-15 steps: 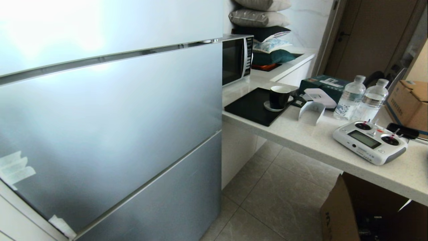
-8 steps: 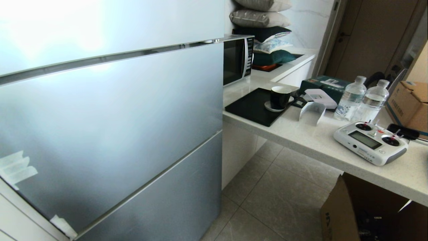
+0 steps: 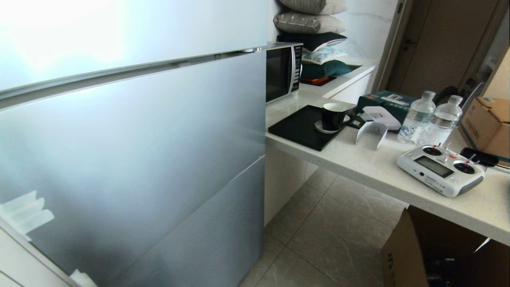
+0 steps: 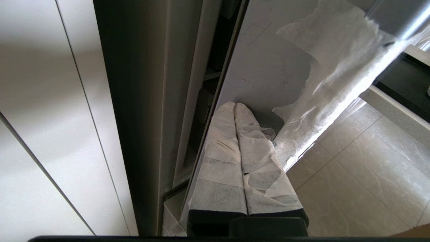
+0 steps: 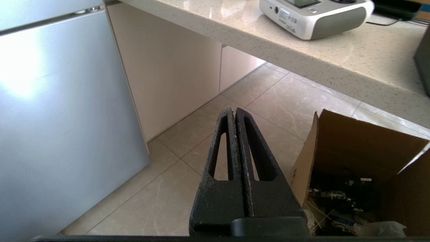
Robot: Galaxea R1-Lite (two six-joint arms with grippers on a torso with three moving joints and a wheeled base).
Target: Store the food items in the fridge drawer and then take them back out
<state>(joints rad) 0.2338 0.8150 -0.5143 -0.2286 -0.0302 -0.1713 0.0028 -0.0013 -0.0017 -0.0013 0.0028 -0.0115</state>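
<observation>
The food items and the fridge drawer are out of view. In the left wrist view my left gripper (image 4: pixel 234 105), its fingers wrapped in white tape, is shut with nothing between them. Its tips rest against the narrow side edge of the grey-blue fridge door (image 4: pixel 268 67). A narrow dark gap (image 4: pixel 215 60) shows between that edge and the fridge body. In the head view the same door panel (image 3: pixel 131 159) stands slightly out from the panel below it. My right gripper (image 5: pixel 233 110) is shut and empty, hanging over the floor tiles.
White tape patches (image 3: pixel 26 213) stick to the door. A white cabinet (image 4: pixel 50 117) flanks the fridge. The counter (image 3: pixel 358 167) holds a microwave (image 3: pixel 283 69), black tray, cup (image 3: pixel 332 115), two bottles and a remote controller (image 3: pixel 440 169). A cardboard box (image 5: pixel 362 174) sits on the floor.
The middle fridge door panel has swung outward a little; its lower seam and the tape patches have shifted down in the head view. The right arm has not moved.
</observation>
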